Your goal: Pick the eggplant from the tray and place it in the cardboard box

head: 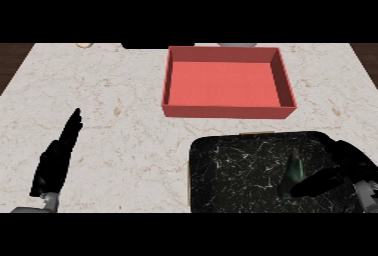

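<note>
The eggplant [295,171], dark and slim, lies on the right part of the black marbled tray [229,170] at the lower right of the counter. My right hand [348,167] is over the tray's right edge, just right of the eggplant. Its fingers are relaxed and its thumb [314,185] reaches toward the eggplant's near end; I cannot tell whether they touch. The box [171,85], red with an open top, stands beyond the tray at the centre back and holds nothing. My left hand [57,157] rests open at the lower left, fingers straight and pointing away.
The pale marble counter [103,95] stretches between the left hand and the box. At the far edge sit a small tan object [85,45], a dark object [148,46] and a grey object [236,45], all partly cut off.
</note>
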Controlling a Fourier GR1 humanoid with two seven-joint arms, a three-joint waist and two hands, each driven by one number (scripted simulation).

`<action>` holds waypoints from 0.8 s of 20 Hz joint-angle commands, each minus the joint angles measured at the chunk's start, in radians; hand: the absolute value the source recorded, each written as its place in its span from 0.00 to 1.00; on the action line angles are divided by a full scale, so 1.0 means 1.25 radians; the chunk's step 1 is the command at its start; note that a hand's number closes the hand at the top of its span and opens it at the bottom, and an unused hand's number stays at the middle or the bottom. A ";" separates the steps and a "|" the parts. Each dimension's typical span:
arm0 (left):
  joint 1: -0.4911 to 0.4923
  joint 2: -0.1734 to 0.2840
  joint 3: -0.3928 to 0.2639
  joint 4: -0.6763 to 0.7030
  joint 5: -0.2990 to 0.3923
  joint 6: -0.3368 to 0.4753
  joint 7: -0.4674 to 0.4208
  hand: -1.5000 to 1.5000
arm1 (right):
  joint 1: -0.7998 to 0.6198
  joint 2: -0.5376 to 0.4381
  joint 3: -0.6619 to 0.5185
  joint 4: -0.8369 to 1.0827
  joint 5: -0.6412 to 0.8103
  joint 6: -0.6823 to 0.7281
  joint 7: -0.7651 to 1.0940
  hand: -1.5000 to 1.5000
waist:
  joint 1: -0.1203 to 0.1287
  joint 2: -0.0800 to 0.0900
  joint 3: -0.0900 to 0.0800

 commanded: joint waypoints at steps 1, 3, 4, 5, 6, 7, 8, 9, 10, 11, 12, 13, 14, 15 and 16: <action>0.027 -0.011 -0.012 -0.068 -0.027 0.015 0.042 0.50 | -0.044 0.018 -0.010 -0.024 -0.001 0.016 0.169 0.00 | 0.003 -0.001 0.000; 0.026 0.013 0.027 -0.042 -0.004 -0.030 0.020 0.50 | -0.006 0.033 -0.010 0.010 0.035 0.010 0.092 0.00 | 0.001 0.000 0.000; -0.031 -0.020 0.006 -0.025 -0.032 0.010 0.065 0.50 | -0.035 0.059 0.021 -0.007 0.057 -0.018 0.152 0.00 | 0.000 0.000 0.000; -0.059 -0.009 0.026 0.025 -0.022 -0.022 0.023 0.50 | -0.008 0.039 0.003 -0.016 0.047 0.003 0.128 0.00 | -0.005 0.000 0.000; -0.023 -0.032 0.008 0.018 -0.027 -0.016 0.015 0.50 | -0.007 0.062 0.016 -0.045 0.056 -0.009 0.155 0.00 | -0.003 0.000 0.000; -0.002 -0.006 0.015 -0.069 -0.030 -0.011 0.070 0.50 | -0.041 0.065 -0.015 0.073 0.056 0.005 0.074 0.00 | 0.006 0.000 0.001; 0.010 -0.020 0.018 -0.043 -0.025 -0.018 0.034 0.50 | -0.032 0.073 -0.002 0.054 0.063 0.009 0.093 0.00 | 0.003 0.000 0.000; -0.016 -0.056 0.004 0.007 -0.049 0.008 0.012 0.50 | 0.002 0.069 0.001 -0.011 0.062 0.002 0.121 0.00 | -0.004 0.000 0.000; -0.009 -0.017 0.035 -0.002 -0.020 -0.035 0.020 0.50 | -0.004 0.090 0.016 0.035 0.094 -0.014 0.096 0.00 | 0.000 0.000 0.000; -0.023 -0.028 0.032 -0.006 -0.034 -0.027 0.027 0.50 | -0.006 0.113 0.030 0.017 0.118 -0.024 0.107 0.00 | -0.001 0.000 0.000; 0.016 -0.011 0.033 -0.065 -0.026 -0.036 0.041 0.50 | 0.014 0.076 -0.020 0.033 0.080 0.004 0.077 0.00 | 0.001 -0.001 0.000; -0.022 -0.027 0.033 -0.020 -0.032 -0.031 0.046 0.50 | 0.004 0.117 0.025 0.039 0.111 -0.015 0.104 0.00 | -0.001 0.000 0.000; -0.021 -0.020 0.059 0.047 -0.020 -0.060 -0.027 0.50 | 0.021 0.092 -0.021 0.006 0.084 0.010 0.085 0.00 | -0.004 0.000 0.000; 0.020 0.000 0.060 -0.036 -0.009 -0.068 0.019 0.50 | -0.019 0.112 -0.003 0.048 0.101 0.007 0.109 0.00 | 0.004 0.000 0.000; -0.003 -0.042 0.023 -0.032 -0.052 -0.027 0.036 0.50 | 0.003 0.156 0.037 0.049 0.153 -0.040 0.097 0.00 | 0.001 0.000 0.000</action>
